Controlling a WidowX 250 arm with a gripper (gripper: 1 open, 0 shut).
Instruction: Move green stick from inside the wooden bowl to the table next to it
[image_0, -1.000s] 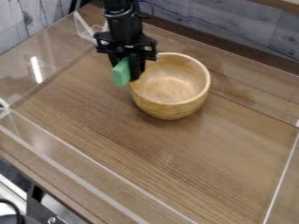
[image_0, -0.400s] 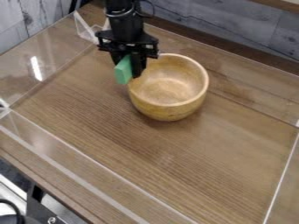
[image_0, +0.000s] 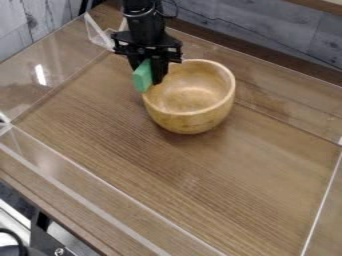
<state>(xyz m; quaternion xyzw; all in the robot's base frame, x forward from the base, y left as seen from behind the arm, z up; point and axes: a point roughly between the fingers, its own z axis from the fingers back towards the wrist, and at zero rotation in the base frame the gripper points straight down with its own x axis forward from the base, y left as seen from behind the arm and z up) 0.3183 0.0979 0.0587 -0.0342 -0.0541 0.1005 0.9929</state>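
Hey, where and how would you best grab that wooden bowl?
Grip the wooden bowl by its thick rim on the right, coming straight down: one finger inside, one outside. It stands upright and open-topped, and that side is away from the gripper holding the green stick.

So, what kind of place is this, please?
Probably a robot test bench rather than a home: a brown wood-grain tabletop fenced with low clear acrylic walls, one black gripper holding a small bright-green block, and a single round light-tan wooden bowl.
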